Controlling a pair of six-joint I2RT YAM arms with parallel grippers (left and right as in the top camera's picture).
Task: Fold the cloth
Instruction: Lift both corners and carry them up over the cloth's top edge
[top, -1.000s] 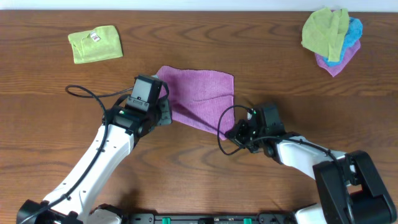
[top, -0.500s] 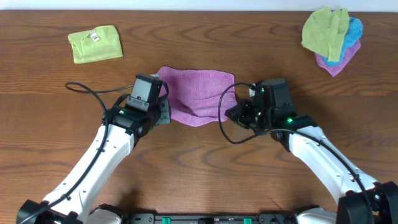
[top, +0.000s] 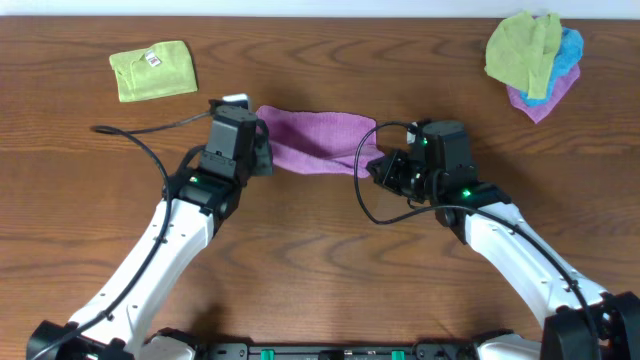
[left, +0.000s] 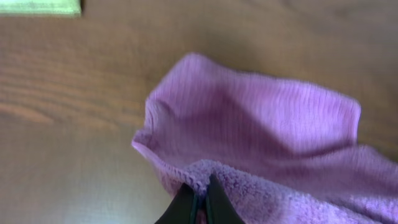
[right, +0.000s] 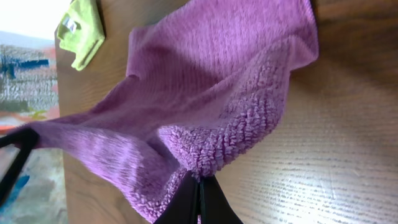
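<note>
Found toward the far edge of the desk (top: 320, 285), about midway between its left and right edges: the cloth (top: 318, 148), mauve and fuzzy, drawn out into a wide, shallow band. Gripped at both near corners. On the left, pinched by the left gripper (top: 265, 160), jaws closed narrow on a thick fold of pile, with purple fabric bunched right at the tips in the left wrist view. On the right, clamped by the right gripper (top: 372, 165), jaws likewise nipped tight on the fluffy hem. Lifted along the near edge and sagging between the two grips; resting on the wood along the far edge. Near the far left corner, well apart: a folded lime-green cloth (top: 152, 70) with a small white tag. At the far right corner: a heap (top: 532, 60) of green, blue and purple cloths.
</note>
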